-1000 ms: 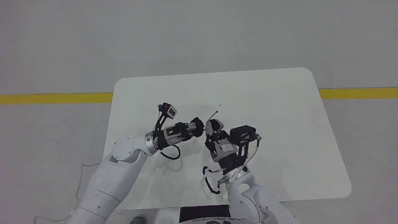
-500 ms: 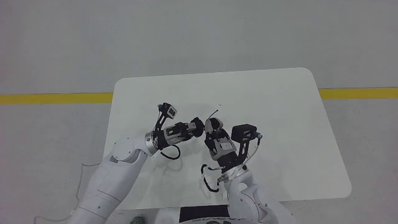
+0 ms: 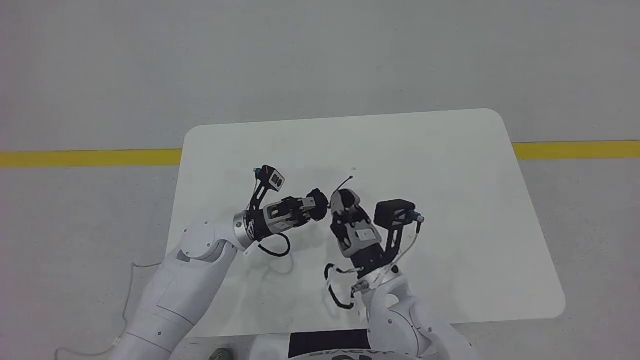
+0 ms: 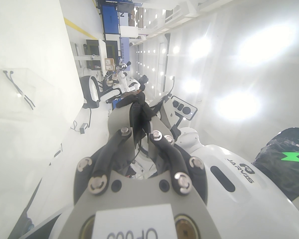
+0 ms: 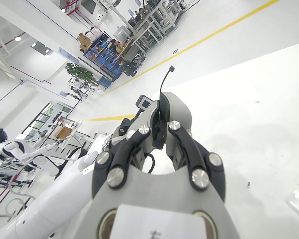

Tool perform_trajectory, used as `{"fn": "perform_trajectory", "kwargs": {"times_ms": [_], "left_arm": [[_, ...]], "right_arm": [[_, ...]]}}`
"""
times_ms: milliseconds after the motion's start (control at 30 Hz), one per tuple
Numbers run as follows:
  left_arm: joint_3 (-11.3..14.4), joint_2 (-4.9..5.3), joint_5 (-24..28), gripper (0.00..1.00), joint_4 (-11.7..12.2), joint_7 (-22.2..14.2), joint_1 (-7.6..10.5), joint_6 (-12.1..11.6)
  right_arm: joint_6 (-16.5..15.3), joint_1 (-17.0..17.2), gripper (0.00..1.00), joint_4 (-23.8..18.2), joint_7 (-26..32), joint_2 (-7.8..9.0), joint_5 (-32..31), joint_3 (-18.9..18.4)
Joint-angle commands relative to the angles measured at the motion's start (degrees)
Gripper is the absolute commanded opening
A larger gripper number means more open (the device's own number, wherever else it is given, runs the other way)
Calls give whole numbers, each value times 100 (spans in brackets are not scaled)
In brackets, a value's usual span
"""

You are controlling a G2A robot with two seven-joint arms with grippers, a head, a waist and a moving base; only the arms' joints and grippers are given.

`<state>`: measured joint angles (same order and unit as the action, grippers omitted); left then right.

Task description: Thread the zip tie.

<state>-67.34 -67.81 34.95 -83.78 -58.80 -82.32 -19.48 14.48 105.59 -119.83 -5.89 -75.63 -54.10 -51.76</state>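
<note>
Above the white counter (image 3: 450, 160) the two grippers stand close, tip toward tip, near its middle. The left gripper (image 3: 318, 200) has its fingers pressed together; the right gripper (image 3: 343, 201) pinches the black zip tie (image 5: 162, 85), whose head end stands free beyond its fingers

A white table (image 3: 450, 160) with rounded corners is spread beneath the left gripper (image 3: 318, 200) and the right gripper (image 3: 343, 201), both held over its near middle. A clear plastic bag (image 4: 35, 83) is laid flat on it, well apart from the left gripper, with two black zip ties (image 4: 18, 90) seen inside. Small dark specks (image 5: 257, 101) are scattered off to the side of the right gripper.
</note>
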Motion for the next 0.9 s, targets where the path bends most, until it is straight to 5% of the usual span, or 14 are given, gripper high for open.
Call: {"fn": "perform_trajectory", "kwargs": {"times_ms": [0,867], "left_arm": [[0,0,0,0,0,0,0,0],[0,0,0,0,0,0,0,0]], "right_arm": [[8,2,0,16,27,0,-8,3],[-78,49,0,-59,-126,35,225,-42]]}}
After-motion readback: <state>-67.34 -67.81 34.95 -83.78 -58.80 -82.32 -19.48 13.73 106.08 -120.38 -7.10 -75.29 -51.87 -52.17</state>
